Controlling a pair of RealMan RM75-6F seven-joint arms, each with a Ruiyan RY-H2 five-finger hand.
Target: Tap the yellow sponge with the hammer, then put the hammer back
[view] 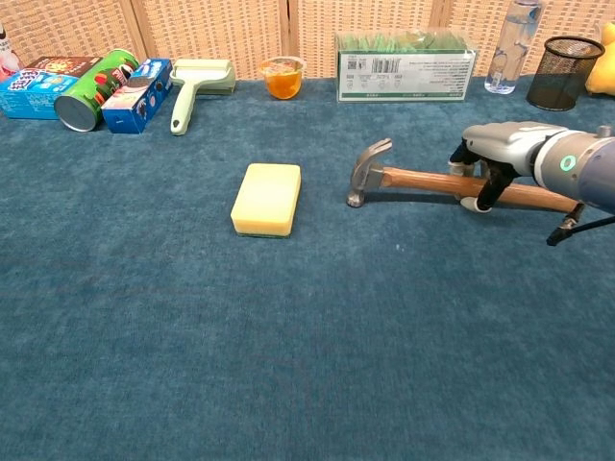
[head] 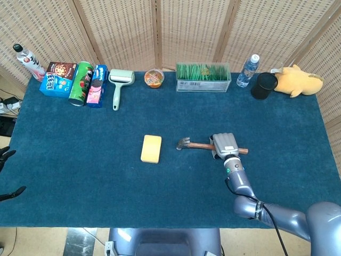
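The wooden-handled claw hammer [view: 437,181] lay on the dark blue cloth-covered table [view: 288,336], its grey metal head toward the rectangular yellow sponge [view: 267,198] and apart from it, with bare cloth between. The sponge lay flat near the table's middle, to the left of the hammer's head in both views.

The right hand [view: 490,154] was set over the middle of the handle, its fingers [view: 478,197] curled down around the wood, tips at the cloth — closed about the hammer, though the hammer lay on the table. From the head view the grey back of the hand [head: 225,144] covered the handle, with the end of the wood showing past it.

Only dark fingertips of the left hand [head: 6,154] showed at the left edge of the head view — whether spread or closed I could not tell.

Along the far edge stood a green can [head: 81,83], a pale green lint roller [head: 119,82], a clear box of green straws [head: 203,78], a plastic water bottle [head: 248,70] and a black mesh cup [head: 264,85].
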